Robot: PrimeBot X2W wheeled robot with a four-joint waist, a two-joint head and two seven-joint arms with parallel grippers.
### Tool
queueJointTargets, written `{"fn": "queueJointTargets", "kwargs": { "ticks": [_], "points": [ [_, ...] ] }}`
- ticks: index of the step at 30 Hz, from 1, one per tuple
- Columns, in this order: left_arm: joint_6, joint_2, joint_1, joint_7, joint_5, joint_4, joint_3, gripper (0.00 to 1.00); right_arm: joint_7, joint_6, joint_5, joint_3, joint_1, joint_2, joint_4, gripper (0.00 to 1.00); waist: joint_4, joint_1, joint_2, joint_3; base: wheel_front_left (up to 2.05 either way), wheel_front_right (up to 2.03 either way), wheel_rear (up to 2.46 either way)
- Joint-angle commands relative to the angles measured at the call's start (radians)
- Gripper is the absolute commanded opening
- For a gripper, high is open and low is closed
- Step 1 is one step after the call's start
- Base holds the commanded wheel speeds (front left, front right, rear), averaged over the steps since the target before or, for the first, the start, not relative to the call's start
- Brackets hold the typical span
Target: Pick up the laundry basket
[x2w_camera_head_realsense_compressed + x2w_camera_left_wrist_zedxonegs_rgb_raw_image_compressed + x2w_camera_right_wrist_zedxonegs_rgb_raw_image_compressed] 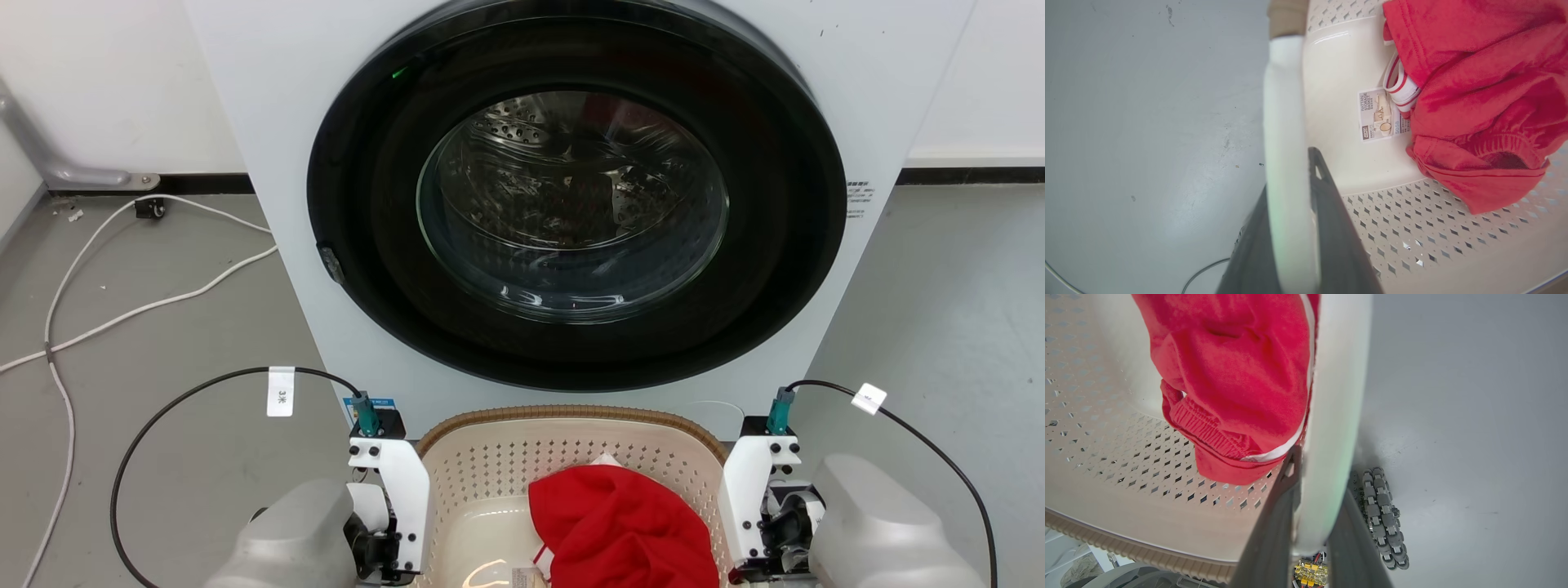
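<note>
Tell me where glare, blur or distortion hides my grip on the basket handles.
Head view: sharp, glare streaks on the washer door glass. Left wrist view: the white handle of the laundry basket in the left gripper is blurred, green-tinged. Right wrist view: same blur on the other handle in the right gripper; perforated wall looks bowed.

light: bright, even | glare: washer door glass (571, 204) | wrist views: edges bowed, laundry basket (1363, 171) handle blurred

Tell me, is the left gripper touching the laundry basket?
Touching. In the left wrist view the dark fingers of the left gripper press both sides of the white handle of the laundry basket.
</note>
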Motion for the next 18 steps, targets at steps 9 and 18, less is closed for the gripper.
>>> {"fn": "queueJointTargets", "kwargs": {
  "ticks": [9, 18],
  "points": [
    [-0.015, -0.031, 0.011, -0.005, -0.01, -0.028, -0.004, 0.0, -0.009, 0.005, 0.026, 0.016, -0.018, 0.025, -0.012, 0.0, -0.004, 0.0, -0.0001, 0.004, 0.0, 0.0, 0.0],
    [-0.015, -0.031, 0.01, -0.001, -0.011, -0.029, -0.007, 0.0, -0.016, 0.005, 0.038, 0.026, -0.021, 0.025, -0.01, 0.0, -0.005, 0.0, -0.0001, 0.006, 0.0, 0.0, 0.0]
  ]
}}
